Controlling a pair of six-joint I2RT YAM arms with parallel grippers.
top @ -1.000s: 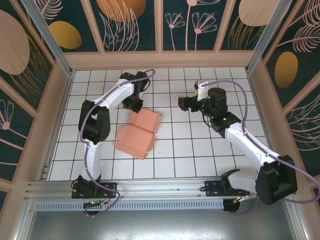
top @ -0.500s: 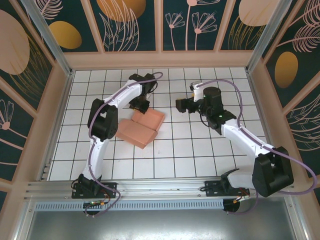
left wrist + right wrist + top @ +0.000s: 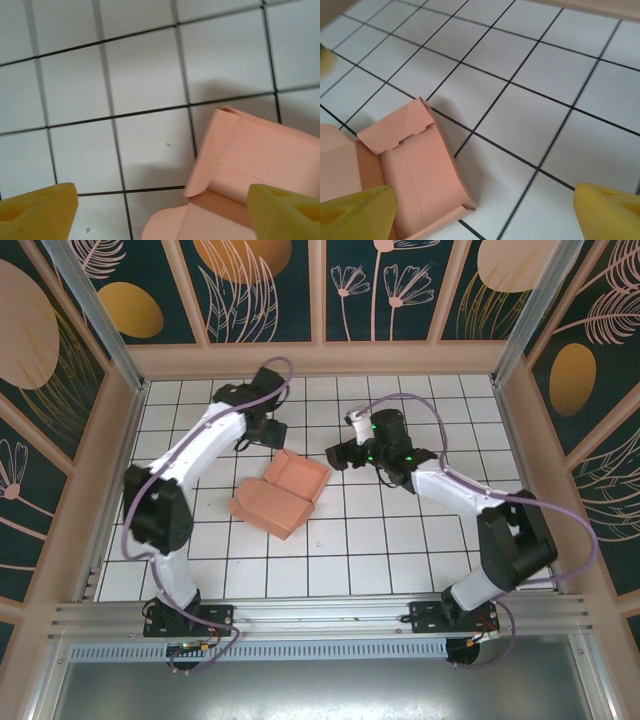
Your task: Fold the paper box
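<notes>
The salmon-pink paper box (image 3: pixel 283 492) lies partly folded on the white tiled floor, two panels side by side. My left gripper (image 3: pixel 266 432) hovers just beyond its far left corner, open, holding nothing. In the left wrist view the box (image 3: pixel 250 155) fills the lower right, with a curled flap below the wide-apart yellow fingertips (image 3: pixel 40 215) of the left gripper (image 3: pixel 162 220). My right gripper (image 3: pixel 336 454) stands open just right of the box's far edge. The right wrist view shows the box (image 3: pixel 415 165) as an open tray with a notched flap, at the left of the right gripper (image 3: pixel 482 212).
A wooden border (image 3: pixel 320 360) and metal posts (image 3: pixel 100 310) enclose the tiled floor (image 3: pixel 400 540). Bare tiles stretch in front of and to the right of the box. An aluminium rail (image 3: pixel 320 615) runs along the near edge by the arm bases.
My left gripper has opened, let go of the box and drawn back up. The box has folded up a little. My right arm has swung left toward the box, still open.
</notes>
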